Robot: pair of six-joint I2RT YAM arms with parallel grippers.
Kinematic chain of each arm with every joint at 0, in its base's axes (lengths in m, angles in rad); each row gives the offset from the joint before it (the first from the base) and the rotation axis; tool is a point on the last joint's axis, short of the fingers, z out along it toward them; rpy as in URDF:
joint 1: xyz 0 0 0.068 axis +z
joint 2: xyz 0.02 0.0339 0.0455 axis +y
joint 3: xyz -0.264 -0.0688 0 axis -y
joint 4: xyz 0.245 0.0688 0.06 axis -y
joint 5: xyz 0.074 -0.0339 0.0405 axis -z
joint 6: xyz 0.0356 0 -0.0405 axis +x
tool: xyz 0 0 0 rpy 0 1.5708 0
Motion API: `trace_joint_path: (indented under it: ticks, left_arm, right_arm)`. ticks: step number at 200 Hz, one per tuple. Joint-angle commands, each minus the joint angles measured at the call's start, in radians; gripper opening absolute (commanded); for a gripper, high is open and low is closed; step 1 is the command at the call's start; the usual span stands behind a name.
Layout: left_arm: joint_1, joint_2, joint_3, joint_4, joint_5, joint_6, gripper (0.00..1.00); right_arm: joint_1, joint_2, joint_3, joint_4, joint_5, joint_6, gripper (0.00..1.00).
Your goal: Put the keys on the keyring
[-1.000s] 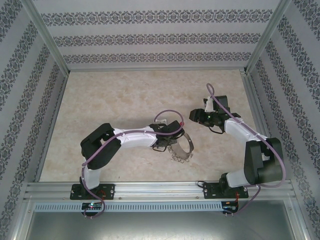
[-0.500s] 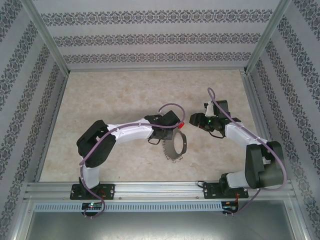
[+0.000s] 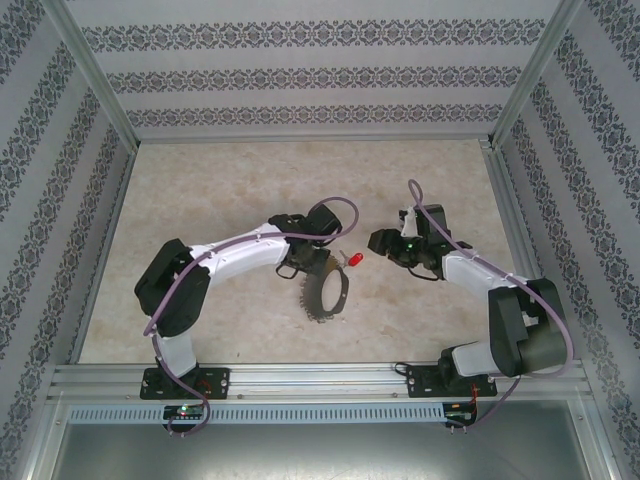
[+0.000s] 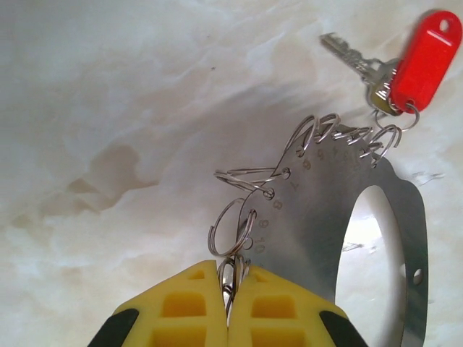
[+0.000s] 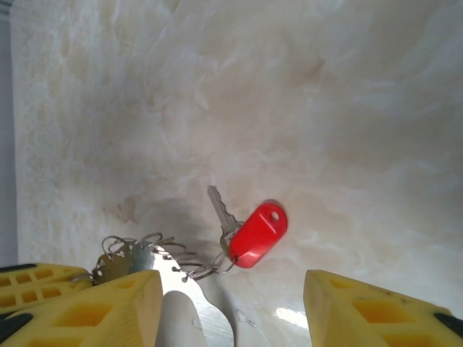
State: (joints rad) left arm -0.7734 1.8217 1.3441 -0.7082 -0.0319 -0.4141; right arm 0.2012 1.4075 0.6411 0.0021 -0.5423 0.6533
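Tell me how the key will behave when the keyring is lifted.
The key seems linked by a small ring to the edge of the keyring, so it will likely dangle and swing freely. It looks small and light, so it should hardly tilt the keyring. The left gripper pinches just one thin ring, so the whole keyring may pivot.

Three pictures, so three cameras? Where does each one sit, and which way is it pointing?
Top external: fixed above and behind the arms, looking down on the table; both arms show whole, the left gripper holding the keyring, the right gripper near the red key.
Left wrist: on the left arm, looking along its shut fingers at the keyring.
Right wrist: on the right arm, looking down between its open fingers at the red key.
Shared: both wrist views catch keyring and red key, from roughly opposite sides.
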Motion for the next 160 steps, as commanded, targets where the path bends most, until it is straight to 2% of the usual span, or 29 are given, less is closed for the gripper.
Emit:
trace_joint_path:
  ticks: [1,37,55,160]
  left_arm:
    - [0.015,0.011,0.067,-0.137,-0.021,0.132,0.00]
    - [0.024,0.064,0.147,-0.232,-0.096,0.218,0.00]
    - [0.037,0.091,0.168,-0.246,-0.078,0.238,0.00]
    - [0.119,0.145,0.157,-0.228,-0.072,0.301,0.00]
  right_arm:
    - [0.025,0.016,-0.038,0.118,-0.037,0.138,0.58]
    - [0.069,0.017,-0.088,0.239,-0.019,0.308,0.61]
    - [0.100,0.016,-0.100,0.278,0.000,0.368,0.62]
    - [0.223,0.115,-0.123,0.407,0.095,0.555,0.59]
